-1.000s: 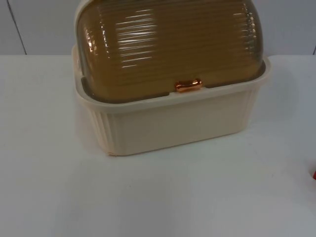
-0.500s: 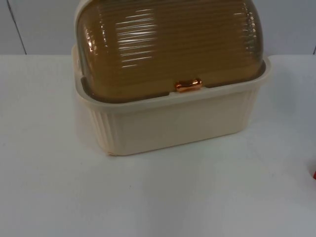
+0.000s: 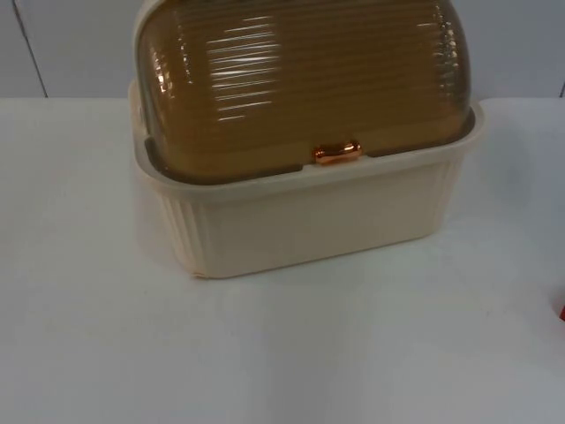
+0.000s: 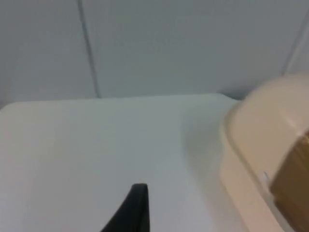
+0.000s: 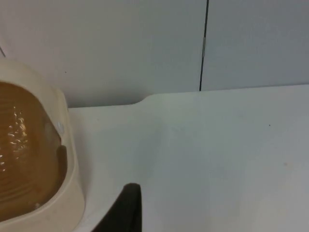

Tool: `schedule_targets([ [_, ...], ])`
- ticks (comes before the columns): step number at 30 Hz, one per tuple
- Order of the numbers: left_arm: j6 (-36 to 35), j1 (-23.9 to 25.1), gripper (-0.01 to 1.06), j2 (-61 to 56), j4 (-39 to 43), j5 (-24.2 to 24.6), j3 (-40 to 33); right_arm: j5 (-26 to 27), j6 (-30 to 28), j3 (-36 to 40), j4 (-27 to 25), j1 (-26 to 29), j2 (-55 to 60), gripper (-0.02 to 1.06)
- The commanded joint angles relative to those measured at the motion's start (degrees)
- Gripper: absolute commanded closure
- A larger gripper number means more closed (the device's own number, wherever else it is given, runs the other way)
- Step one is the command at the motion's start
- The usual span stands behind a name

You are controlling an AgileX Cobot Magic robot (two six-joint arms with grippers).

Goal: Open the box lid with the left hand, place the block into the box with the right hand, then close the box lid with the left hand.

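Box (image 3: 309, 221) is sitting toward the far side of the desk (image 3: 265, 353), near the grey partition wall (image 3: 71, 44); its lid (image 3: 300, 79) is lying fully down over the rim, so the first step, opening with the left arm, is judged not yet begun. Copper-coloured handle (image 3: 336, 153) is sitting at the lid's front edge, just above the rim. A small red sliver at the desk's right edge (image 3: 561, 311) is possibly the block; too little of it is visible to be sure. Left claw (image 4: 133, 208) is hovering over bare desk just beside the box's left end, one black fingertip visible; cannot tell whether it is spread or pressed together. Right claw (image 5: 126, 208) is waiting just beside the box's right end; its state likewise cannot be told. Next move, as judged: left claw needs to reach the handle and roll the lid up and back. Materials: box body is cream plastic, vertically fluted walls, rounded corners; lid is translucent amber plastic, domed, horizontally ribbed, glossy with reflections; handle is a shiny metallic oblong; desk is matte white
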State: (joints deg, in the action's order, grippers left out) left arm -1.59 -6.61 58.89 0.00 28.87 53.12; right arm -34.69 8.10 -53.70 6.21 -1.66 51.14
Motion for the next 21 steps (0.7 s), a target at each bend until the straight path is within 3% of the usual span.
schedule_targets([
  [1,0.96,-3.08,0.01,1.81,-0.43,-0.99,0.44,1.11,0.27,-0.52,1.18,-0.31,-0.07,-0.01],
  [4,2.33,-7.31,0.01,4.68,-0.43,-1.58,0.44,1.11,0.27,-0.52,1.31,-0.31,-0.07,-0.01],
  [7,8.42,-16.51,0.01,10.11,0.00,-2.42,1.22,1.11,0.27,-0.52,1.42,-0.31,-0.07,-0.01],
  [9,9.56,-17.94,0.01,10.90,0.46,-2.43,1.41,1.11,0.27,-0.52,1.42,-0.31,-0.07,-0.01],
  [10,13.19,-22.61,0.01,13.10,2.12,-2.52,2.07,1.11,0.27,-0.52,1.42,-0.31,-0.07,-0.01],
  [14,25.88,-31.72,0.01,16.82,9.79,-4.00,2.59,1.11,0.27,-0.52,1.42,-0.31,-0.07,-0.01],
  [15,25.88,-31.72,0.01,16.82,9.79,-4.00,2.59,1.11,0.27,-0.52,1.42,-0.31,-0.07,-0.01],
  [19,30.72,-36.38,0.01,18.85,15.32,-9.09,2.59,1.11,0.27,-0.52,1.42,-0.31,-0.07,-0.01],
  [21,30.84,-38.73,0.01,20.41,22.28,-16.16,2.59,1.49,0.27,-0.52,1.41,-0.31,-0.07,-0.01],
])
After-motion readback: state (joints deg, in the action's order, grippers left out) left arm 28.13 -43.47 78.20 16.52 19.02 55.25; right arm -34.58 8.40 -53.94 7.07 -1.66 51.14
